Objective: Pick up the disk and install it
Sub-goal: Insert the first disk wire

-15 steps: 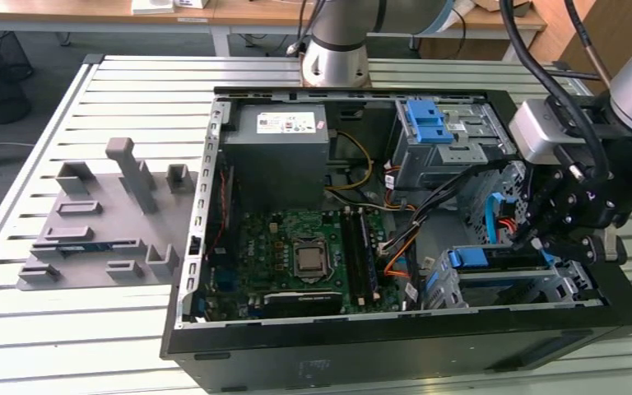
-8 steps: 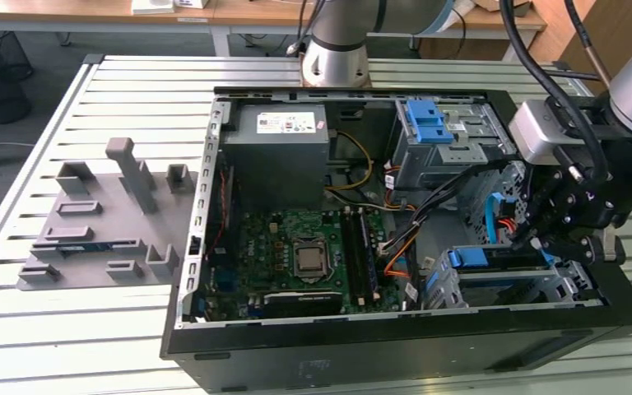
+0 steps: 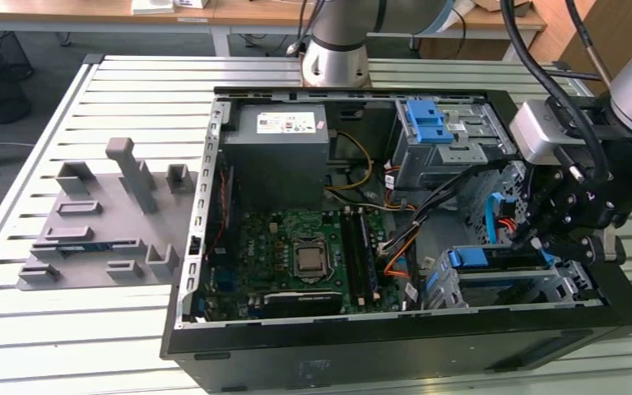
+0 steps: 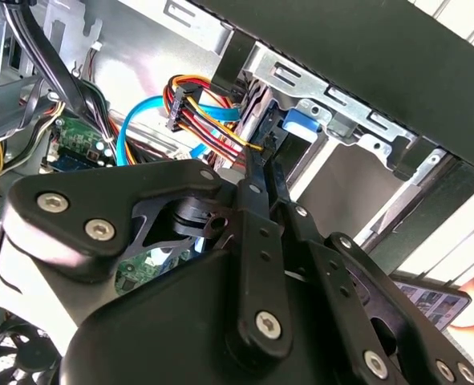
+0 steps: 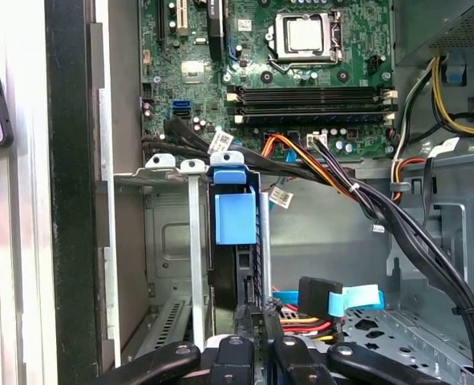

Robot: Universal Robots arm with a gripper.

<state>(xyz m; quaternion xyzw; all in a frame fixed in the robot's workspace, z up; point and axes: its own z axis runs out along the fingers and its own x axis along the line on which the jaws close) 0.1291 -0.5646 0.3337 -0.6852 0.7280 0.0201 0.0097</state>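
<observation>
Gripper (image 3: pixel 559 239) is down inside the open PC case (image 3: pixel 294 362), at the drive cage (image 3: pixel 536 284) on the exterior view's right, front corner. The disk (image 5: pixel 235 218) sits edge-on in that cage, blue carrier w/ its handle tab facing out toward the motherboard (image 3: pixel 299 259) side. In the first wrist view the blue tab stands between the metal cage rails, and the drive body runs straight from the tab toward the fingers.

Fingers look pressed close together, tips (image 5: pixel 257 309) right at the near end of the disk. In the second wrist view the 2 black fingers (image 4: pixel 261 168) meet in a narrow point beside the blue carrier (image 4: pixel 299 124). Whether they pinch the carrier edge or just touch it: can't tell, contact is hidden.

Key relation: disk lies directly ahead of the fingertips, long axis in line w/ the gripper's reach, so it's a straight push or pull along the slot, no sideways offset visible. Judgement: disk looks partly or fully seated in the bay; install seems far along.

SATA cable (image 5: pixel 345 301) and power leads (image 5: pixel 301 325) crowd just beside the fingertips, snag risk there.
</observation>
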